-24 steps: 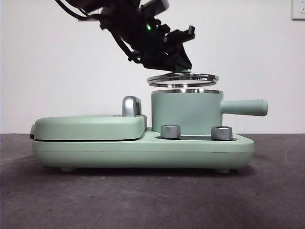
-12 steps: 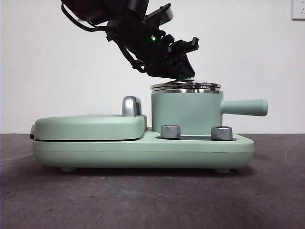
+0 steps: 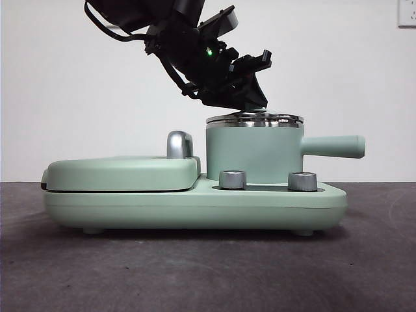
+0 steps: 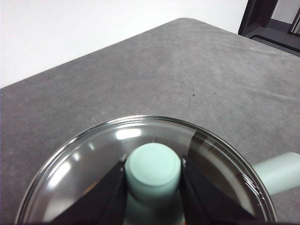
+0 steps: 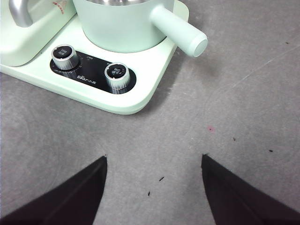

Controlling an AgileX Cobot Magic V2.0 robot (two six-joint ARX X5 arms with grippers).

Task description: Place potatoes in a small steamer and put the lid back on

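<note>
Starting at the left of the front view, we see the flat mint griddle [image 3: 123,173] closed on its base [image 3: 195,207], with a chrome latch [image 3: 179,144] rising at its right end. Its far side is hidden behind the cover.

Next comes the left gripper [image 3: 250,107], reaching down from the upper left as a big dark mass with a green light. In the left wrist view the left gripper [image 4: 152,171] has its two jaws pressed against either side of the mint knob [image 4: 153,168], so we read it as clamped on the lid [image 4: 93,159]. The lower part of the lid is cut off there by the picture's edge.

Below it stands the small steamer [image 3: 253,155] on the base, with the lid [image 3: 255,119] lying level on its steel rim. We cannot see inside the pot from the front, and through the glass in the left wrist view the contents are dim and hard to make out, so we cannot tell whether the potatoes are in it.

Two silver dials [image 3: 233,179] sit in front of the pot. Further right, the side handle [image 3: 331,146] sticks out level.

The right gripper [image 5: 153,187] waits over the grey table [image 5: 243,93], its jaws spread wide with nothing between them; only their tips show.
</note>
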